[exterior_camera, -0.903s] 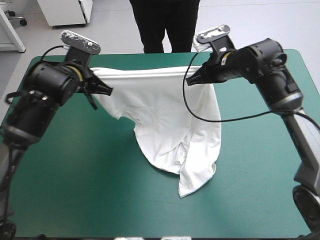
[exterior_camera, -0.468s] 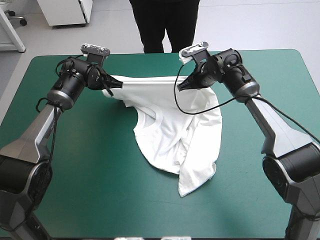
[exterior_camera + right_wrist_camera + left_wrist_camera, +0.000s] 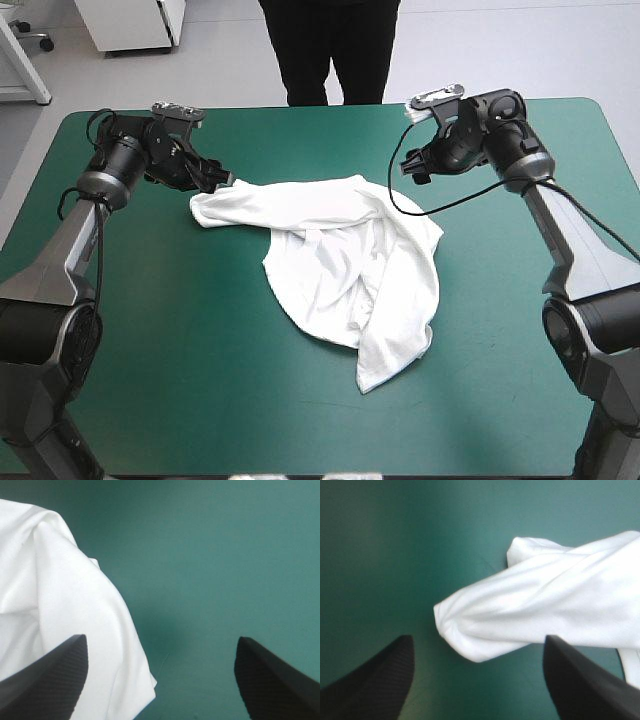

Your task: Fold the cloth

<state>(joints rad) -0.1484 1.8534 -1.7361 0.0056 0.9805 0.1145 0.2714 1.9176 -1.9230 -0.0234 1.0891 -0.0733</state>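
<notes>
1. The teal-green worktop (image 3: pixel 150 330) fills most of the high view. The white T-shirt (image 3: pixel 340 260) lies on it around the middle, a little toward the right side.
2. The T-shirt is a crumpled heap, not spread flat. A thick rolled band runs across its far side, and the rest falls in loose folds toward the near edge. It ends in a narrow tail that points at the near edge.
3. The left gripper (image 3: pixel 218 181) is well above the worktop at the left end of the rolled band. Its black fingers (image 3: pixel 380 680) stand wide apart and hold nothing.
4. The right gripper (image 3: pixel 408 165) is beyond the right end of the band, toward the far edge, with a strip of bare cover between it and the cloth. Its fingers (image 3: pixel 270 680) are also spread wide and hold nothing.
5. Only the high view shows the whole outline of the T-shirt and both arms together.
6. Only the left wrist view shows the band's end close up. It is a rounded, tube-like fold lying ahead of the fingers and between their lines, with a second fold behind it. I cannot tell whether either finger touches the cloth.
7. Only the right wrist view shows the draped edge of the T-shirt lying ahead of one finger. Plain teal-green cover lies ahead of the other finger and across part of the gap between them.
</notes>
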